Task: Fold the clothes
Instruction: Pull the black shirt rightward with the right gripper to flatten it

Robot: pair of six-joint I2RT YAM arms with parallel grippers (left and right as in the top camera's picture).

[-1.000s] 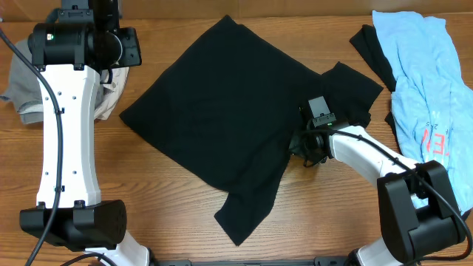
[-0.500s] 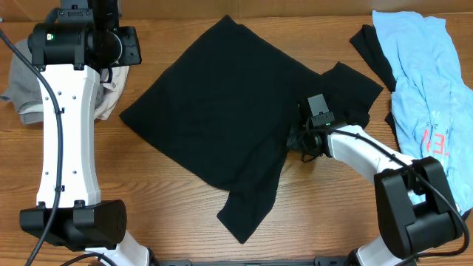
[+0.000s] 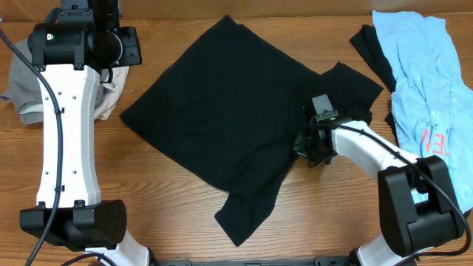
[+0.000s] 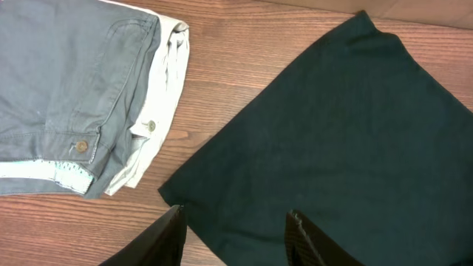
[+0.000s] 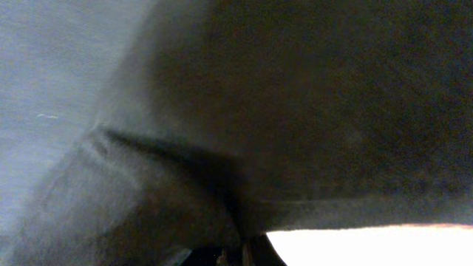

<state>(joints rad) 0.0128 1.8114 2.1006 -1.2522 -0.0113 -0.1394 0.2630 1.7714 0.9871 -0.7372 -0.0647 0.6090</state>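
A black shirt [image 3: 222,111] lies spread flat in the middle of the wooden table, with a sleeve at the right and a flap trailing to the front. My right gripper [image 3: 309,151] is low at the shirt's right edge, below the sleeve, and is shut on a fold of the black fabric. That fabric fills the right wrist view [image 5: 244,111]. My left gripper [image 4: 236,218] is open and empty, held high above the shirt's left corner [image 4: 332,133].
Folded grey trousers [image 3: 22,89] lie at the back left and also show in the left wrist view [image 4: 66,89]. A light blue shirt [image 3: 429,81] lies crumpled at the right over another black garment [image 3: 369,48]. The left arm's column stands at the front left.
My right gripper moved slightly left, then back right, and shut on the fabric. The shirt's front flap shifted a little. The left arm has not moved.
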